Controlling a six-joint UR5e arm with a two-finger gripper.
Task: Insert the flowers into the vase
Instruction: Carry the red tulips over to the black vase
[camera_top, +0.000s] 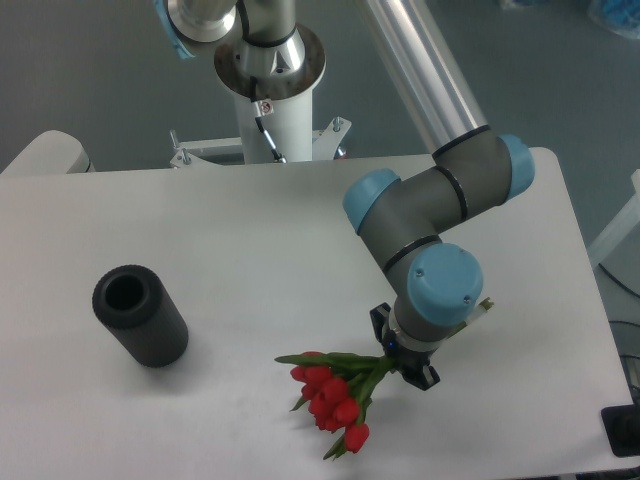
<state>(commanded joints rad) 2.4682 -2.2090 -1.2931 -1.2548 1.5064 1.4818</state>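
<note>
The flowers (328, 398) are a small bunch of red tulip buds with green stems and leaves, held low over the front of the white table (250, 250). My gripper (402, 362) is shut on the stems, with the buds pointing down and to the left of it; the stem ends stick out to the right behind the wrist. The vase (139, 315) is a matte black cylinder standing upright at the left of the table, its round opening facing up. It stands well to the left of the flowers, apart from them.
The arm's grey links and blue joint caps (444, 283) hang over the right half of the table. The robot's white base column (268, 75) stands behind the table's back edge. A dark object (622, 430) sits at the table's front right corner.
</note>
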